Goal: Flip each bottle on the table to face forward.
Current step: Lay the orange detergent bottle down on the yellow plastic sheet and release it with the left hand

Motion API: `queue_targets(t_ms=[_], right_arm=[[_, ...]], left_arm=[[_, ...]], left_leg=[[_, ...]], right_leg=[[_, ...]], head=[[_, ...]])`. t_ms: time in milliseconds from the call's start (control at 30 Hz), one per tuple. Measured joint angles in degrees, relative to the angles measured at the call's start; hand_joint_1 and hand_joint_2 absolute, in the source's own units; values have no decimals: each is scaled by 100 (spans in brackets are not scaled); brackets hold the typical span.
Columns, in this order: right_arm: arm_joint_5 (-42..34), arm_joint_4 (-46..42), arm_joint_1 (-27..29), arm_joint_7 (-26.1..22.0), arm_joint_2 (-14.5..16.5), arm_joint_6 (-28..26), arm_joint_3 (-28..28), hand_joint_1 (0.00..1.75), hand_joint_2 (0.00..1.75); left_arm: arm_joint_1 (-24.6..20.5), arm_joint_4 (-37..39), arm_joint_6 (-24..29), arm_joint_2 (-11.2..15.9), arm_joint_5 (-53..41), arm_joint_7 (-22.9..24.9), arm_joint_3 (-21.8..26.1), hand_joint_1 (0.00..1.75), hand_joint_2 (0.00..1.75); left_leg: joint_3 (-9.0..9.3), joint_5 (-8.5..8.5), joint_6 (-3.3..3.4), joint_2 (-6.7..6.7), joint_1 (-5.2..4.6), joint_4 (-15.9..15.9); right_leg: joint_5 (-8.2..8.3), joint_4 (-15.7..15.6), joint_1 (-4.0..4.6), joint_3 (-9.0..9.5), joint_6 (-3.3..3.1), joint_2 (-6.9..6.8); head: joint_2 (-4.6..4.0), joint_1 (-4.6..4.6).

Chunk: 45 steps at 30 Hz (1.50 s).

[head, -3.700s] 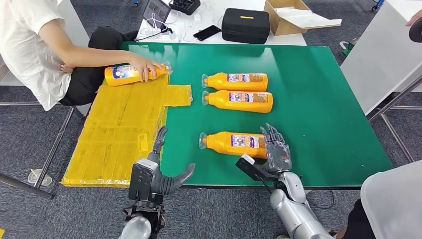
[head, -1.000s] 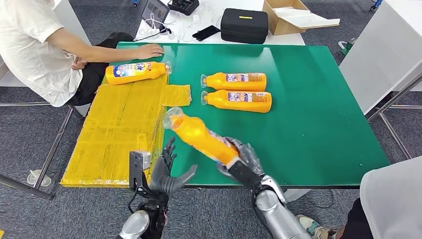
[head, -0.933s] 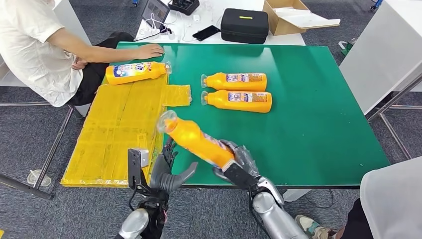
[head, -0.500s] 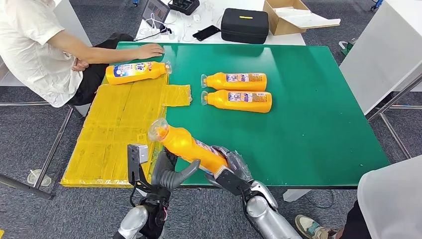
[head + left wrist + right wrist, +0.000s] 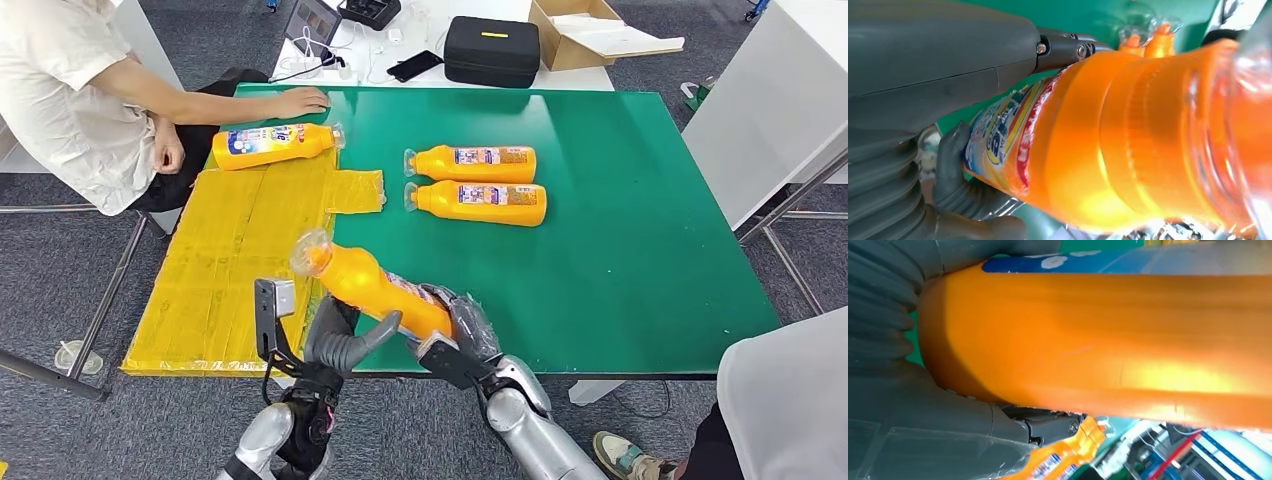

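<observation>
My right hand grips the base of an orange bottle and holds it tilted above the table's front edge, its clear cap up and to the left. The left hand is spread under the bottle's middle, thumb over its near side. In the left wrist view the bottle lies between the grey thumb and the dark fingers. In the right wrist view the bottle fills my right hand. Two more bottles lie side by side mid-table, labels up. A third lies at the far left.
A yellow taped mat covers the left part of the green table. A seated person rests a hand on the far left edge. Behind the table are a black case and a cardboard box. Another person's white clothing is at lower right.
My right hand picked the near bottle up off the table and carried it left, tilted, until it came between my left thumb and fingers. The person let go of the far left bottle.
</observation>
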Motion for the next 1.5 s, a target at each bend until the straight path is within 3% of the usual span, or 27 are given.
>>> queue_targets(t_ms=[100, 133, 233, 267, 300, 767, 867, 967, 1000, 1100, 1133, 1267, 1367, 1500], right_arm=[[204, 34, -58, 45, 8, -185, 111, 173, 175], [252, 47, -76, 71, 11, -231, 148, 173, 175], [324, 103, -123, 114, 31, -316, 256, 175, 175], [326, 133, -139, 117, 42, -327, 289, 174, 175], [320, 167, -157, 120, 54, -331, 317, 173, 175], [129, 464, -323, 76, 170, -300, 490, 170, 175], [125, 485, -334, 73, 173, -298, 494, 149, 175], [88, 497, -343, 65, 176, -268, 498, 151, 175], [58, 498, -344, 59, 179, -237, 500, 120, 175], [-102, 500, -342, 5, 199, -57, 503, 3, 175], [-173, 500, -338, -29, 209, 39, 505, 0, 175], [-334, 511, -292, -60, 267, 295, 537, 0, 0], [-188, 561, -267, 17, 284, -92, 564, 0, 0], [214, 606, -146, 57, 285, -1252, 538, 0, 0]], left_arm=[[-34, 24, -142, -1, 213, 30, 59, 0, 175], [-44, 25, -185, -1, 280, 35, 83, 9, 175], [-66, 25, -329, -4, 537, 84, 156, 135, 175], [-70, 25, -368, -5, 629, 108, 183, 170, 175], [-73, 25, -401, -7, 715, 127, 209, 175, 175], [-69, 25, -580, -11, 996, 106, 424, 175, 175], [-67, 25, -581, -11, 996, 104, 438, 175, 175], [-63, 25, -587, -11, 989, 61, 440, 175, 175], [-58, 22, -591, -11, 984, 29, 440, 175, 175], [-23, -40, -597, -13, 955, -77, 442, 175, 175], [-12, -81, -598, -13, 942, -113, 442, 175, 175], [-2, -319, -617, -15, 848, -281, 440, 175, 175], [0, -492, -509, -15, 573, -419, 416, 175, 175], [48, -644, -315, 7, 83, -625, 378, 175, 175]], left_leg=[[0, 0, 0, 0, 0, 0], [0, 0, 0, 1, 0, 0], [0, 1, 0, 1, 0, 0], [0, 1, 0, 1, 0, 0], [0, 1, 0, 1, 0, 0], [-1, 1, -1, 1, 0, 0], [-1, 1, 0, 1, 0, 0], [-1, 1, 0, 1, 0, 0], [-1, 1, 0, 1, 0, 0], [-1, 1, -1, 1, 0, 0], [-1, 1, -1, 2, 0, 0], [-2, 1, -1, 2, 0, 0], [-3, 1, -1, 1, 0, 0], [-4, 0, 0, 1, 0, 0]], right_leg=[[0, 0, 0, -1, 0, 0], [0, 0, 0, -1, 0, 0], [0, 1, 0, -1, 0, 0], [0, 1, 0, -2, 0, 0], [0, 1, 0, -2, 0, 0], [0, 0, 0, -4, 0, 0], [0, 0, 0, -3, 0, 0], [0, 0, 0, -3, 0, 0], [0, 0, 0, -4, 0, 0], [0, 0, 0, -5, 0, 1], [0, 0, 0, -5, 0, 1], [0, 0, 0, -6, 0, 1], [0, 0, 0, -6, 0, 0], [0, 0, 0, -6, 0, 0]], head=[[0, 0], [0, 1], [0, 1], [1, 1], [1, 0], [0, 1], [0, 1], [0, 1], [0, 0], [0, -1], [0, -1], [0, 1], [0, 2], [0, 2]])
